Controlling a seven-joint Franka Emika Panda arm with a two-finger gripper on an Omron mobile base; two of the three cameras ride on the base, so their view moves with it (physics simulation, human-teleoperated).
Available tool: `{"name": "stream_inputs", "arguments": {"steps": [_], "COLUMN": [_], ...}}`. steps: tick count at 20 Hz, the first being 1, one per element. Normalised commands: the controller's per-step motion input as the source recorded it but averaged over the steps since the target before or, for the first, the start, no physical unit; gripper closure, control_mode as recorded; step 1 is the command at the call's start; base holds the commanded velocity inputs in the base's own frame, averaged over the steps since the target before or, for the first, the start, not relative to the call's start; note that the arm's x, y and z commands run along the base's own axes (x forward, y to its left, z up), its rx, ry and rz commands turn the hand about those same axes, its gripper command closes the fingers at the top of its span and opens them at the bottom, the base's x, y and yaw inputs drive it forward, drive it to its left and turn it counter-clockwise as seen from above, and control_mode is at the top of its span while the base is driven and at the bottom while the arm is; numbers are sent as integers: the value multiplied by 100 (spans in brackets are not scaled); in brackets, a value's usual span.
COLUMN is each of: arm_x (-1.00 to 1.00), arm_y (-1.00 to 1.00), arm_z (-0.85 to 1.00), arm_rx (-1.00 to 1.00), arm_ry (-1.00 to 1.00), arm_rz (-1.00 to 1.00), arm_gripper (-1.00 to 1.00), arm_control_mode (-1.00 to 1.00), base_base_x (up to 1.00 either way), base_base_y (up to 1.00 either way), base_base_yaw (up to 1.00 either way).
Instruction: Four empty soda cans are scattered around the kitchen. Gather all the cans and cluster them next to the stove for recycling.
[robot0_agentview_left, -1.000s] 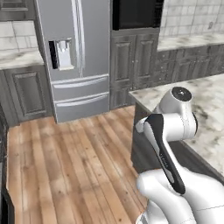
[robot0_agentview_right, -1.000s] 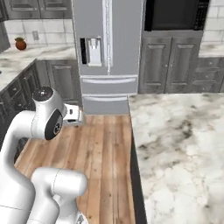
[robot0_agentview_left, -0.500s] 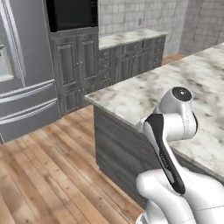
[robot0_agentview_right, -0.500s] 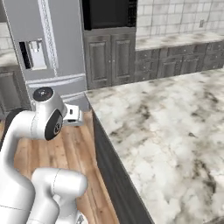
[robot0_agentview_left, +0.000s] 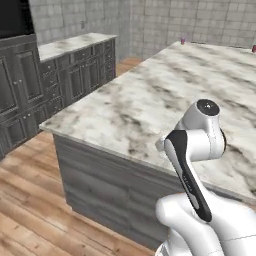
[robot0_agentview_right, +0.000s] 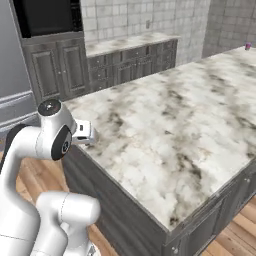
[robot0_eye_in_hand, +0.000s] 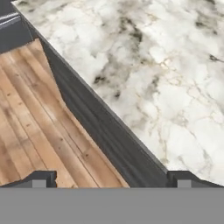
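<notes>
While the base faces the marble island, the gripper hangs open and empty over its near edge | Step: hunting for cans | Purple can stands at the far edge; red can far right | Next: likely close in on one, well apart from the hand.

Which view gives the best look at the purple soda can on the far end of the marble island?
The left base view: the purple soda can stands upright at the far edge of the marble island, small but clear of the arm. The right base view catches it as a tiny speck near its right edge. The hand view looks down at the island's near edge and wooden floor.
</notes>
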Motion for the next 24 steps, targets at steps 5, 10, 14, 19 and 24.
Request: {"name": "stream_inputs", "arguments": {"steps": [5, 10, 14, 19, 24], "arm_x": [0, 0, 0, 0, 0], "arm_y": [0, 0, 0, 0, 0], "arm_z": [0, 0, 0, 0, 0], "arm_rx": [0, 0, 0, 0, 0], "arm_ry": [0, 0, 0, 0, 0], "arm_rz": [0, 0, 0, 0, 0], "arm_gripper": [-100, -100, -100, -100, -100], "arm_control_mode": [100, 100, 100, 100, 100], "base_base_x": [-2, -5, -2, -3, 0], "base_base_y": [0, -18, -48, -77, -99], "base_base_yaw": [-54, -45, -36, -16, -3]}}
